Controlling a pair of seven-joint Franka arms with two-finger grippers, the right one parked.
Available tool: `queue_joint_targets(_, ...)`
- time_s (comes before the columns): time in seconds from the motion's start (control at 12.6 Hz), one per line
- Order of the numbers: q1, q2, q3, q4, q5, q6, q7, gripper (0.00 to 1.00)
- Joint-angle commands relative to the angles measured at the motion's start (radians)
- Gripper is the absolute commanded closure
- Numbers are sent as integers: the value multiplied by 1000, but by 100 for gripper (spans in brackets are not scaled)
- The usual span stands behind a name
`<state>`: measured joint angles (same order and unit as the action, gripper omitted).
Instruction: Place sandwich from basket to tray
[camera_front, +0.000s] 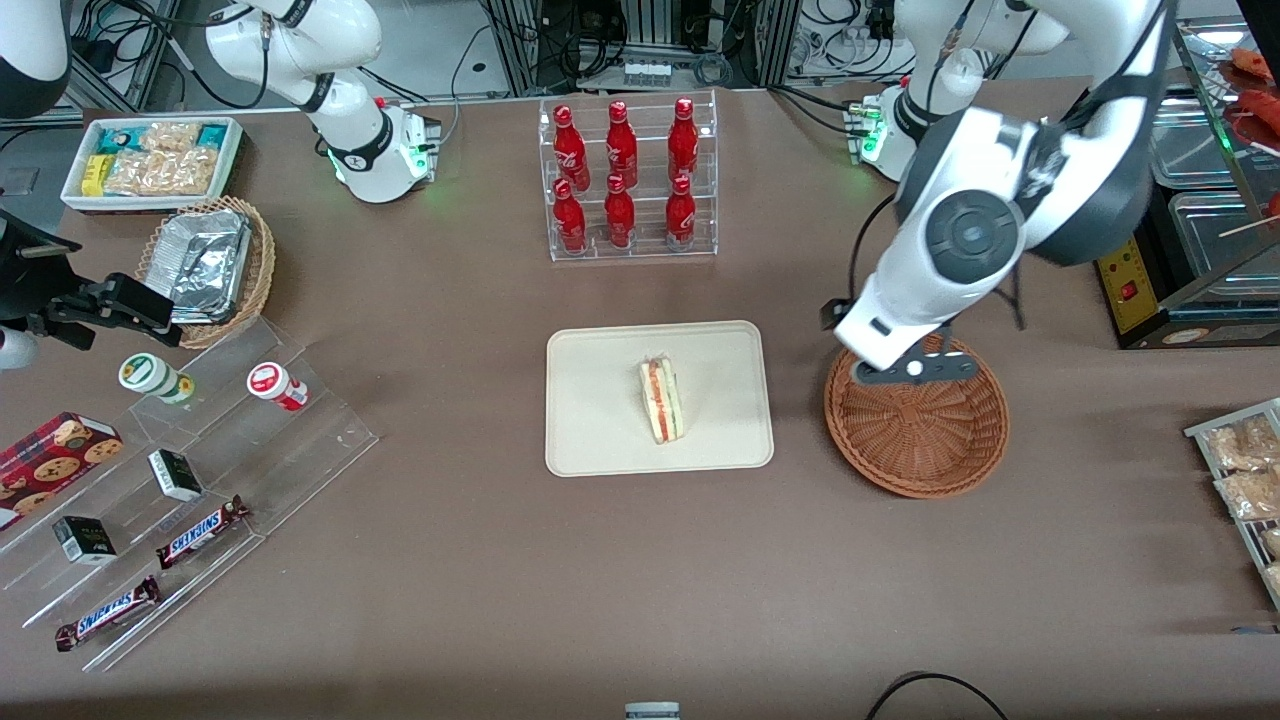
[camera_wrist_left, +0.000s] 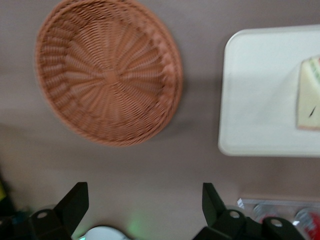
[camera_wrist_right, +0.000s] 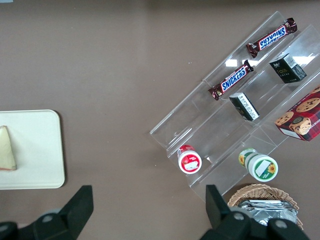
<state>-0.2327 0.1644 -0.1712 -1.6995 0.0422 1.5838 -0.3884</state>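
Observation:
The sandwich (camera_front: 661, 400) lies on its side on the cream tray (camera_front: 600, 400) at the middle of the table, red and green filling showing along its cut edge. In the left wrist view a corner of the sandwich (camera_wrist_left: 309, 95) shows on the tray (camera_wrist_left: 260, 100). The reddish-brown wicker basket (camera_front: 920, 430) stands beside the tray toward the working arm's end, with nothing in it (camera_wrist_left: 107, 70). My gripper (camera_front: 905, 365) hovers over the basket's rim farther from the front camera. It is open (camera_wrist_left: 145, 205), nothing between its fingers.
A clear rack of red cola bottles (camera_front: 628, 180) stands farther from the front camera than the tray. Toward the parked arm's end are a tan basket of foil containers (camera_front: 208, 265), a white snack bin (camera_front: 152, 160) and acrylic steps with snack bars (camera_front: 180, 480).

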Motion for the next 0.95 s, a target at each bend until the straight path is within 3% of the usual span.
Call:
queue_joint_targets(0.0,120,-94,-48,-42,19,-50,136,0)
queue_joint_targets(0.24,197,-150,-41,-34,21,-117,265,0)
queue_joint_targets(0.48,252,-195,-34,-20,30,-143,276,0)
queue_joint_targets(0.63,254,-201,-11,6,74,-171,278,0)
queue_joint_targets(0.87,254,-213,8,17,73,-182,275,0)
